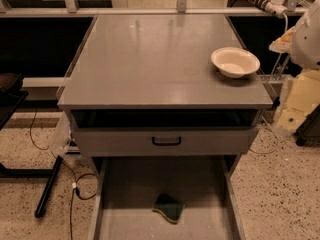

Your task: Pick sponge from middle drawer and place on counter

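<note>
The sponge (169,207), dark green with a tan edge, lies on the floor of the middle drawer (145,184). The drawer is pulled out wide open at the bottom of the view. The sponge sits near the drawer's middle, slightly right of centre. The grey counter (150,64) is the cabinet's flat top above. My gripper is in view. A white, rounded part of my arm (307,34) shows at the right edge, beside and above the counter's right side.
A cream round bowl (235,62) stands on the counter near its right edge. The upper drawer front (165,141) with a small black handle juts out over the back of the open drawer. Cables and a black bar (47,191) lie on the speckled floor to the left.
</note>
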You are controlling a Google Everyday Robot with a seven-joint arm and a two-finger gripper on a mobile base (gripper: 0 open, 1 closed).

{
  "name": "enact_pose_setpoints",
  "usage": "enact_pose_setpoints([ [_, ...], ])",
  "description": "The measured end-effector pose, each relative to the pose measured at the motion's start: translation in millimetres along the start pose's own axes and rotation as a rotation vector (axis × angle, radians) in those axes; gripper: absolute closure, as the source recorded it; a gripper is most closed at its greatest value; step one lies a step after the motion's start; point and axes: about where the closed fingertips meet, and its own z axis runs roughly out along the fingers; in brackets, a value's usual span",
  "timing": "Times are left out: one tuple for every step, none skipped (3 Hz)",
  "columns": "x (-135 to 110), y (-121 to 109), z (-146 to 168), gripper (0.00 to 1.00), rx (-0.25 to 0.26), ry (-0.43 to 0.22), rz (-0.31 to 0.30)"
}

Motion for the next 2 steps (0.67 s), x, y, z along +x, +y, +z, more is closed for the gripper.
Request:
enact_pose_setpoints([
  [-0.9, -0.6, -1.4, 0.0, 0.008, 0.0, -0.004],
  [6.3, 12.3, 19.6, 0.0, -0.024, -0.021, -0.017],
])
